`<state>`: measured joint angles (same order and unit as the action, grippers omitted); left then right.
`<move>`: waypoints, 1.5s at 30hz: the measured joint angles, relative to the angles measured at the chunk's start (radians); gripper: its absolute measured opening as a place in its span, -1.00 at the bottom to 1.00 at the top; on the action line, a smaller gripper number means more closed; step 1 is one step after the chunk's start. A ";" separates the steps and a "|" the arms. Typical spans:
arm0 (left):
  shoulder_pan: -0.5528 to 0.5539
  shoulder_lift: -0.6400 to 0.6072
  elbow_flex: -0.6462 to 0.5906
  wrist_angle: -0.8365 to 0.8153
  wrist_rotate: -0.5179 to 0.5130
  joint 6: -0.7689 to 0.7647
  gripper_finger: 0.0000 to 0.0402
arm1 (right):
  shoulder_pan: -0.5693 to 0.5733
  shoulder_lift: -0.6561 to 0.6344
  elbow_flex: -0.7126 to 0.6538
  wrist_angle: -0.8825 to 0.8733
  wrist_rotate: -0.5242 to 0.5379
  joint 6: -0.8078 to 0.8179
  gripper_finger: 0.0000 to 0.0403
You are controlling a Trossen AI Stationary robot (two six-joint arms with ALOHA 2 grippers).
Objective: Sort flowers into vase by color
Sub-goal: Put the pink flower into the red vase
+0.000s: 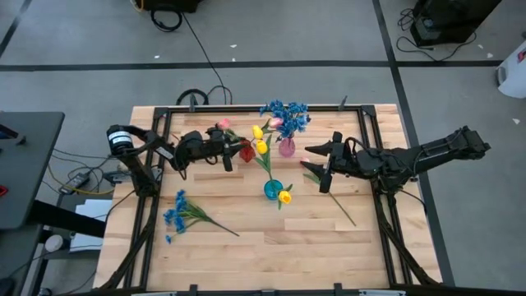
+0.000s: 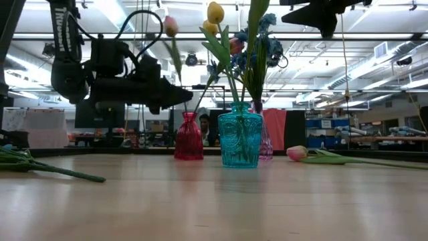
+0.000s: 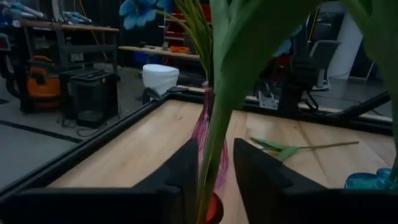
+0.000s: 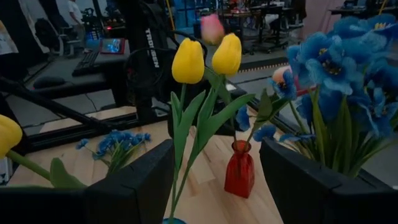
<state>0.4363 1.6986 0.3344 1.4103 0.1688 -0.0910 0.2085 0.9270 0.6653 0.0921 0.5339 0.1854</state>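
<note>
Two dark robot arms worked over a pale wooden tabletop (image 1: 246, 247) framed by black rails. Seen from above, the left pincer (image 1: 240, 150) sat left of the frame's centre over a small red glass vase (image 1: 246, 151), a pink tulip bud on a green stem (image 1: 223, 125) standing just beside it; the left wrist view showed its dark fingers (image 3: 180, 177) set slightly apart on either side of that stem (image 3: 214, 143) above the red vase's mouth, without showing contact. The right pincer (image 1: 327, 163), right of centre, was spread wide and held nothing. Between the arms stood a teal patterned glass vase (image 1: 272, 190) carrying yellow tulip buds (image 1: 260, 140), one more yellow bud (image 1: 284, 197) leaning out over its side. Behind it, at upper centre, a pink glass vase (image 1: 286, 148) held blue sprigs of small blossoms (image 1: 288, 113). A loose blue sprig (image 1: 177, 212) lay on the tabletop at lower left. A pink tulip with a long green stem (image 1: 335, 197) lay on the boards under the right pincer, its bud at the right of the low view (image 2: 297, 153).
</note>
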 joint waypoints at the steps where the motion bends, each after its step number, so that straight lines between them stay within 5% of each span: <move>1: 0.004 -0.008 -0.008 -0.004 0.000 0.000 -0.41 | 0.000 -0.001 0.000 -0.010 0.000 0.006 0.24; 8: 0.041 -0.158 -0.116 -0.005 -0.007 0.005 -0.29 | -0.013 -0.043 0.000 -0.300 -0.004 0.196 0.20; 14: 0.012 -0.243 -0.133 -0.175 -0.019 0.010 -0.29 | -0.037 0.022 0.000 -0.566 -0.013 0.433 0.11; 26: -0.031 -0.375 -0.082 -0.511 -0.044 0.011 -0.29 | -0.060 0.322 0.000 -0.707 -0.229 0.624 -0.03; 34: -0.065 -0.549 -0.082 -0.710 -0.147 0.062 -0.29 | -0.067 0.388 0.000 -0.815 -0.417 0.713 -0.09; 45: -0.108 -0.646 -0.082 -0.844 -0.201 0.076 -0.29 | -0.095 0.517 0.000 -0.835 -0.452 0.695 -0.22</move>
<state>0.3286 1.0527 0.2523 0.5666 -0.0322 -0.0153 0.1139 1.4445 0.6651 -0.7425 0.0818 0.8803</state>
